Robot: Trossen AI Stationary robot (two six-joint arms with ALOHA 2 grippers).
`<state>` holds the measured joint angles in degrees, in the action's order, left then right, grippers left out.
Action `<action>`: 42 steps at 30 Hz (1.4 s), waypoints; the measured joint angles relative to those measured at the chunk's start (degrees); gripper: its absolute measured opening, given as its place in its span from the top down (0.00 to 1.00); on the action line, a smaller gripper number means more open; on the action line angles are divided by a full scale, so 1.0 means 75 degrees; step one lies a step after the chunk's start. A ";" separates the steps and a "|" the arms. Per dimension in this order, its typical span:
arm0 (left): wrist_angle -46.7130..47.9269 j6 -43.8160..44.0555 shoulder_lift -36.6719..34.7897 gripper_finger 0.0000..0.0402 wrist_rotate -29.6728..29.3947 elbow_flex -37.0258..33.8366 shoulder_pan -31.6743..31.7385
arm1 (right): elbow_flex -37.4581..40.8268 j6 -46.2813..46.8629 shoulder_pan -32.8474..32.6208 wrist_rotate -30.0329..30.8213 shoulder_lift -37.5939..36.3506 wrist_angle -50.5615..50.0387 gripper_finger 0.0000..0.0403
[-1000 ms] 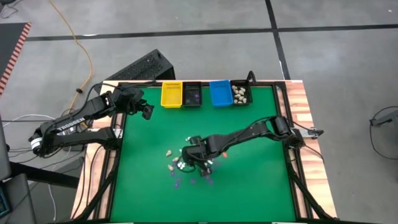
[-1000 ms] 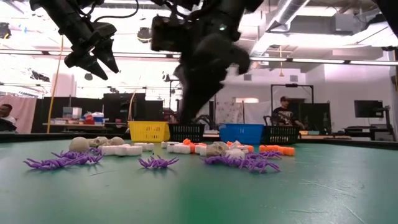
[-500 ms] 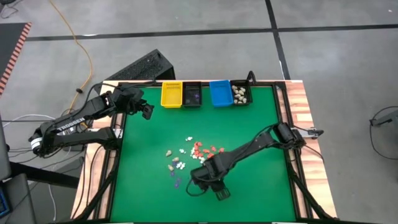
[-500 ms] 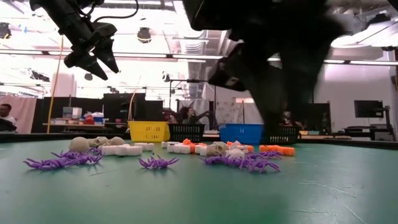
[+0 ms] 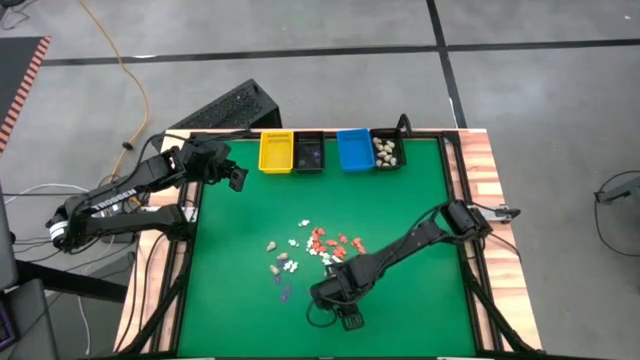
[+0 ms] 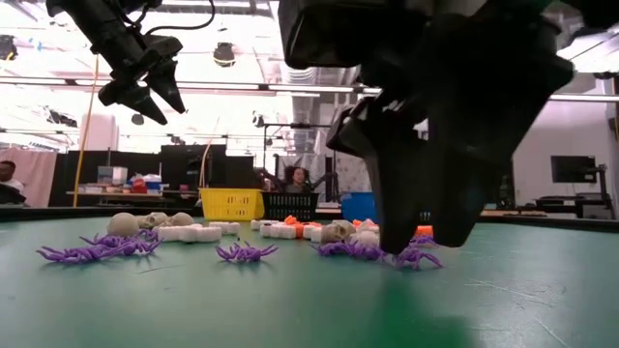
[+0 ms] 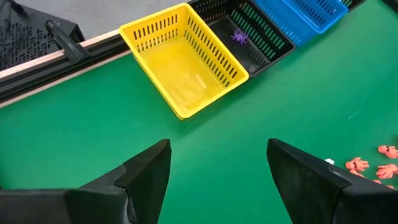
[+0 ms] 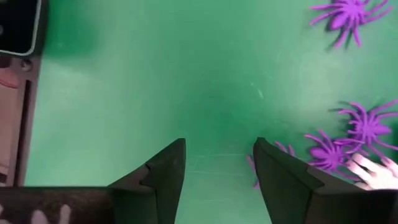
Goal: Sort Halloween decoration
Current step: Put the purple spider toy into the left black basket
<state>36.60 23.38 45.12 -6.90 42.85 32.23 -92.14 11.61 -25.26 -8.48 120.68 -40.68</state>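
While your right gripper (image 5: 349,320) sits low over the near part of the green felt-like table top (image 5: 420,200), its dark bulk fills much of the upper right of the low view and hides part of the blue plastic bin (image 5: 354,150) and part of the scatter behind it. From its wrist camera you see the two dark fingers (image 8: 165,171) standing apart with only bare green between them, holding nothing; several purple plastic spiders (image 8: 348,134) lie just beside one finger, and one at the frame edge is cut off. The Halloween decoration (image 5: 315,248), a loose scatter of tiny white, cream, orange-red and purple pieces, lies mid-table, just beyond that gripper; from above the pieces are too small to tell apart. Your left gripper (image 5: 236,178) hangs high near the table's far left corner, its fingers (image 7: 140,180) spread wide and empty, well apart from the scatter. Along the far edge you have a yellow slotted plastic bin (image 5: 276,151), a black slotted bin (image 5: 308,152) with one purple spider in it, the blue bin, and a second black bin (image 5: 386,150) holding cream pieces. Open green runs along both sides of the scatter. Beyond the table, a person (image 6: 10,182) shows at the low view's left edge, cut off.
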 joint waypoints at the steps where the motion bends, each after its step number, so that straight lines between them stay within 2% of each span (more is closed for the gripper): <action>1: 0.0000 0.0003 0.0000 0.36 -0.0003 0.0000 0.0000 | 0.0000 -0.0001 -0.0021 0.0079 0.0000 -0.0017 0.48; 10: 0.0000 0.0120 0.0000 0.36 -0.0003 0.0000 0.0000 | 0.0000 -0.0133 -0.0072 0.0150 -0.0002 -0.0118 0.55; 19: -0.0002 -0.0108 -0.0003 0.36 0.0000 0.0000 0.0000 | 0.0000 0.1339 -0.0027 0.0293 -0.0878 -0.1084 0.56; 22: -0.0003 -0.0281 -0.0003 0.36 0.0096 0.0001 0.0000 | 0.0000 0.1961 -0.0132 0.1376 -0.1574 -0.1522 0.58; 25: -0.0003 -0.0474 -0.0003 0.36 0.0415 0.0001 0.0000 | 0.0165 0.2617 -0.0506 0.3563 -0.2489 -0.2335 0.60; 27: -0.0003 -0.0579 -0.0003 0.36 0.0600 0.0003 0.0000 | 0.0467 0.3573 -0.0849 0.4944 -0.3159 -0.3150 0.62; 28: -0.0003 -0.0621 -0.0003 0.36 0.0677 0.0003 -0.0003 | 0.0729 0.4198 -0.0973 0.5413 -0.3480 -0.3461 0.63; 30: -0.0003 -0.0701 -0.0003 0.36 0.0687 0.0002 -0.0003 | 0.1529 0.5487 -0.1155 0.5715 -0.4117 -0.3567 0.64; 32: -0.0006 -0.0746 -0.0003 0.36 0.0684 0.0003 0.0000 | 0.2568 0.6552 -0.1325 0.5745 -0.4570 -0.2847 0.65; 35: -0.0006 -0.0749 -0.0003 0.36 0.0639 0.0003 0.0000 | 0.4011 0.7026 -0.1528 0.5780 -0.4774 -0.0909 0.65; 38: -0.0006 -0.0749 -0.0003 0.36 0.0628 0.0003 0.0000 | 0.4972 0.6791 -0.1431 0.5763 -0.4720 0.1018 0.64; 42: -0.0006 -0.0708 -0.0003 0.36 0.0512 0.0003 0.0000 | 0.5683 0.5461 -0.1029 0.5782 -0.4104 0.3222 0.63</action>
<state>36.56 18.07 45.10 -3.06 42.87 32.23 -49.51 52.56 -32.98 34.89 89.91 -16.52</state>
